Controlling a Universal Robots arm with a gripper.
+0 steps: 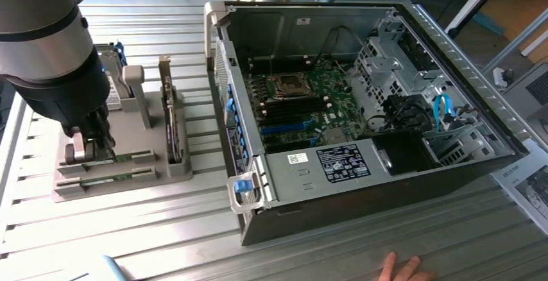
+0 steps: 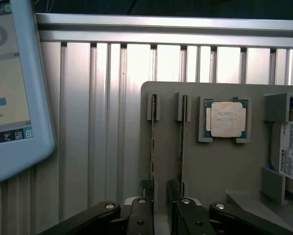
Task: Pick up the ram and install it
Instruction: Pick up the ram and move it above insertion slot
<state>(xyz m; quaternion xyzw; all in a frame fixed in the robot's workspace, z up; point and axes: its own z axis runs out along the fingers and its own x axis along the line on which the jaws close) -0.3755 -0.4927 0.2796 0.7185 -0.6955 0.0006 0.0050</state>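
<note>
The gripper (image 1: 88, 154) hangs low over a gray tray (image 1: 120, 188) at the exterior view's left. Its jaws are only partly open and hold nothing. In the wrist view the two fingers (image 2: 146, 196) frame a narrow gap just above the tray.

Two green ram sticks stand on edge in side-by-side slots of that tray. The first ram stick (image 2: 152, 142) is the one farther from the processor (image 2: 226, 119). The second ram stick (image 2: 183, 142) stands just beside the processor's pocket, and the hard drive (image 2: 289, 152) lies beyond that.

Both sticks run lengthwise straight away from the gripper (image 2: 160, 196), parallel to each other. The jaws would therefore close across a stick's thin width, not along its length. The near ends of both sticks disappear behind the fingertips. The gap seems to sit closer to the first stick, but I cannot say for sure which one it straddles. Neither stick looks lifted from its slot.

The open computer case (image 1: 287, 169) lies on the exterior view's right, well apart from the tray, with its board (image 1: 299, 95) exposed. A person's hand (image 1: 402, 269) rests at the table's near edge, away from the work.
</note>
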